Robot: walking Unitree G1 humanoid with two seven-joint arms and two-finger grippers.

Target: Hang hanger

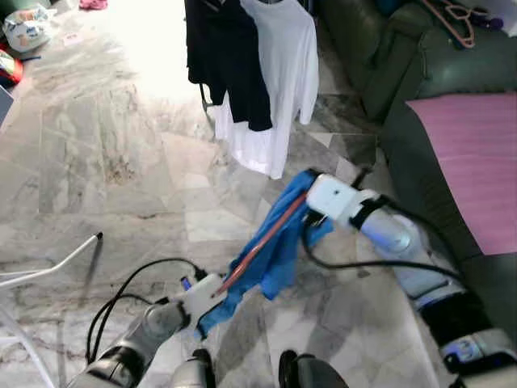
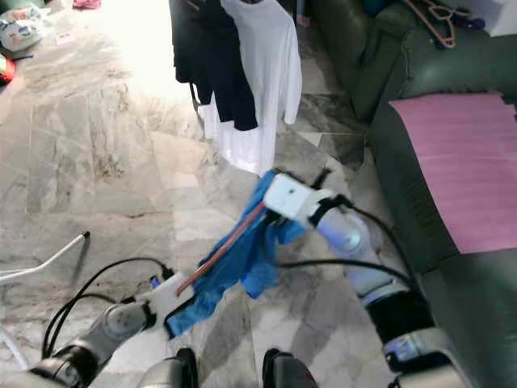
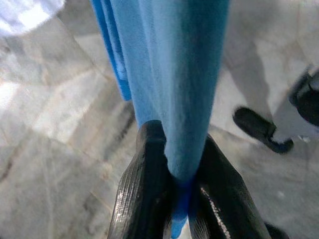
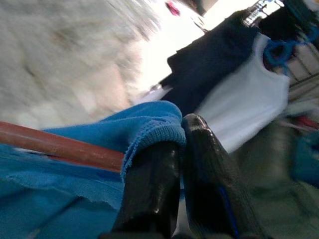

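Observation:
A blue garment (image 1: 275, 242) hangs on a reddish-brown hanger (image 1: 262, 242) held low over the marble floor between my two arms. My left gripper (image 3: 174, 199) is shut on the lower end of the blue cloth, which runs away between its fingers (image 3: 144, 194). My right gripper (image 4: 179, 149) is shut on the garment's upper hem beside the hanger bar (image 4: 60, 147). Ahead stands a rack with a black garment (image 1: 230, 56) and a white long-sleeved shirt (image 1: 279, 81) hanging on it.
A dark green sofa (image 1: 420, 73) with a pink mat (image 1: 477, 153) lies on the right, with spare hangers (image 1: 456, 20) on its back. A white frame (image 1: 48, 267) juts in at the lower left. Clutter (image 1: 24, 32) sits at the far left.

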